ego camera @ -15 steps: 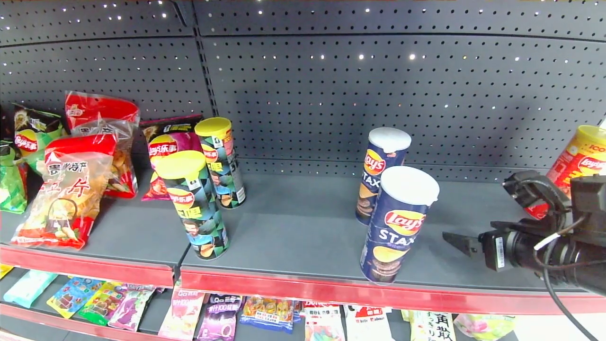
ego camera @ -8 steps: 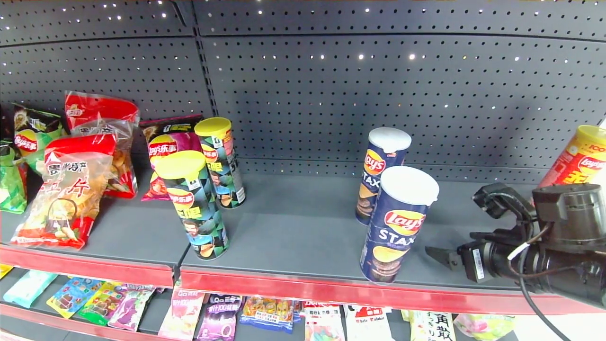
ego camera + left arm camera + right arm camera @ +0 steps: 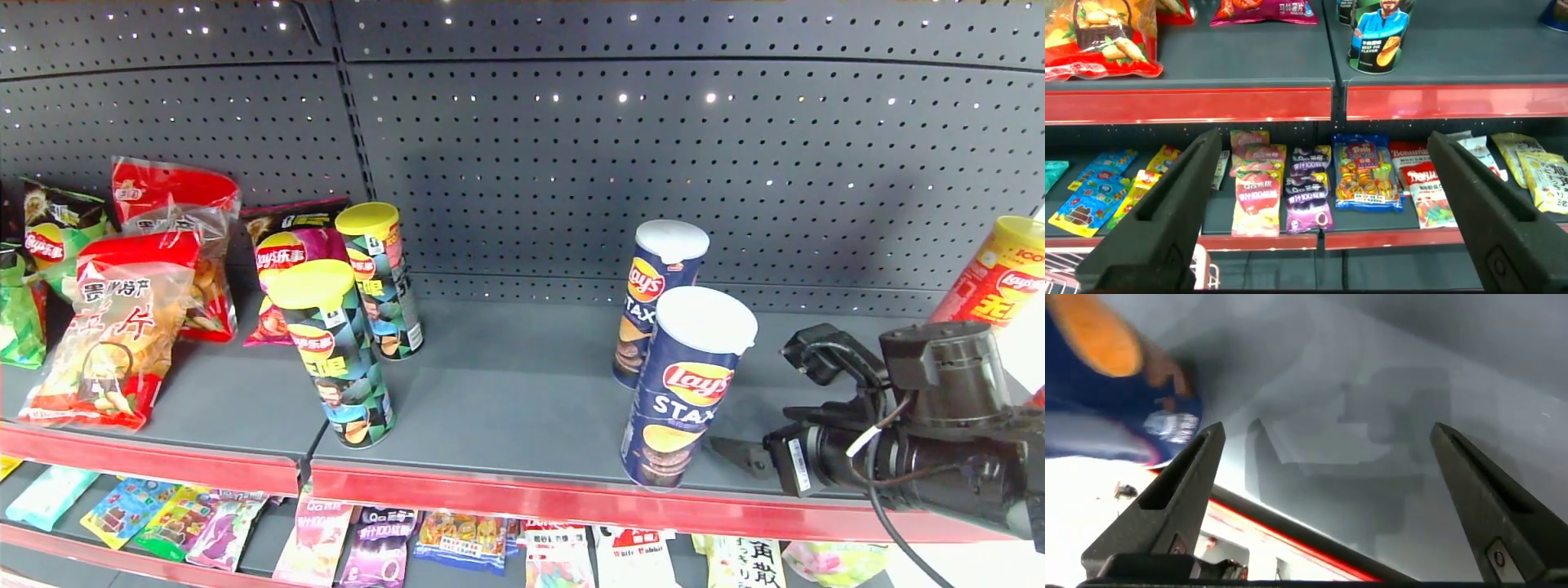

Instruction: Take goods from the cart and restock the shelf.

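Note:
Two blue chip cans stand upright on the grey shelf point(image 3: 506, 400), one at the front edge point(image 3: 686, 388) and one behind it point(image 3: 657, 294). My right gripper point(image 3: 735, 453) hovers low over the shelf just right of the front can, open and empty, and points left at its base. In the right wrist view the blue can point(image 3: 1102, 384) lies beyond one finger of the right gripper point(image 3: 1327, 433), over the shelf point(image 3: 1372, 441). My left gripper point(image 3: 1324, 139) is open and empty, facing the shelf's red front edge point(image 3: 1249, 102) and the lower shelf.
Two green-black cans point(image 3: 335, 351) point(image 3: 380, 278) stand left of centre, and snack bags point(image 3: 114, 327) fill the far left. A red-yellow can point(image 3: 996, 278) leans at the far right. Small packets point(image 3: 1306, 184) line the lower shelf. The pegboard back wall point(image 3: 653, 163) closes the rear.
My right arm has slid left and a little lower along the shelf front, closing on the front blue can's base. The cans have not moved.

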Tool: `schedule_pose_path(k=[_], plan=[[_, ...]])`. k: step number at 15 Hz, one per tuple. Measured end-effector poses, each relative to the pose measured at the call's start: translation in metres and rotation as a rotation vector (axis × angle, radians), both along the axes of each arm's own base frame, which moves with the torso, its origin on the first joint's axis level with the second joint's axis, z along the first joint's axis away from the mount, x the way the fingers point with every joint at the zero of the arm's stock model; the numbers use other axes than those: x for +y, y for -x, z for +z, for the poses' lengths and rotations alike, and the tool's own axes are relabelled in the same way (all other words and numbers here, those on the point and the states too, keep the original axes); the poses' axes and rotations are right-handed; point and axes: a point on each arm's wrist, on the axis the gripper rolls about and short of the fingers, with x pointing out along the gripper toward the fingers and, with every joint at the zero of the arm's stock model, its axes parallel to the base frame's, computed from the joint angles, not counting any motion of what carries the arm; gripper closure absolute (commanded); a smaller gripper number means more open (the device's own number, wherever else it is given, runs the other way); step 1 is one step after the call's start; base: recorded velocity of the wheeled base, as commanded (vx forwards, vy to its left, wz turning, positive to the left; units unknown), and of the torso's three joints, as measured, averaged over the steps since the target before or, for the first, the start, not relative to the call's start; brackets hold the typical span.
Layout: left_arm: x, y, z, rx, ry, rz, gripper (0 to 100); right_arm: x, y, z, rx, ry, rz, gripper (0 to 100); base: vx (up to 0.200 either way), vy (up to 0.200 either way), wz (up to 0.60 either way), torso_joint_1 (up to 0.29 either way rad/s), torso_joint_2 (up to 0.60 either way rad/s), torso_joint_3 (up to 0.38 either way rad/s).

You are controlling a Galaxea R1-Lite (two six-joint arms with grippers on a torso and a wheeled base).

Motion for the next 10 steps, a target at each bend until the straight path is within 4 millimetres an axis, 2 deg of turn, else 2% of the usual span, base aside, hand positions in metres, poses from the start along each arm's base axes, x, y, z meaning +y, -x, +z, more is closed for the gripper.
schedule_pose_path(k=[10], plan=[[0.000, 0.000, 0.000, 0.000, 0.000, 0.000, 0, 0.012, -0.004, -0.005, -0.005, -0.001, 0.042, 0, 0.000, 0.000, 0.00, 0.000, 0.00, 0.000]])
